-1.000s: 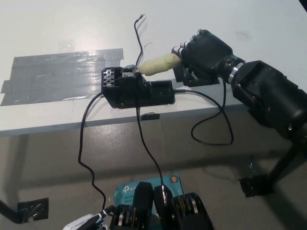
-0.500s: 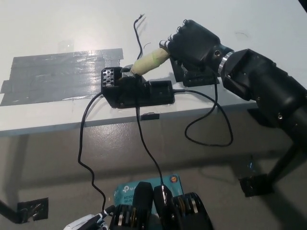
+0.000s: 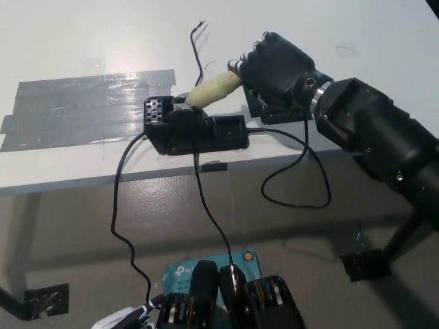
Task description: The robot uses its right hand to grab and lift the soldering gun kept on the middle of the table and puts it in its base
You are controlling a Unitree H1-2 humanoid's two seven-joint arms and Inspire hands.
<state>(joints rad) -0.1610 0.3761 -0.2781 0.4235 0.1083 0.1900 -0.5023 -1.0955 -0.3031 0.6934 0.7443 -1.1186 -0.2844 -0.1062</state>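
The iron's rear end sits buried inside the right hand, and its tip is lost behind the base — whether it is seated there cannot be told. The right arm runs off the right edge. Below the base, only a sliver of the left hand shows at the bottom edge — open or closed cannot be told. Left of the base, the tape patch is cut by the left edge.

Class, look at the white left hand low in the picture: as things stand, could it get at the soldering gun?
Probably not. Only a sliver of the left hand shows at the bottom edge, far below the table, while the right hand already grips the soldering gun by its base.
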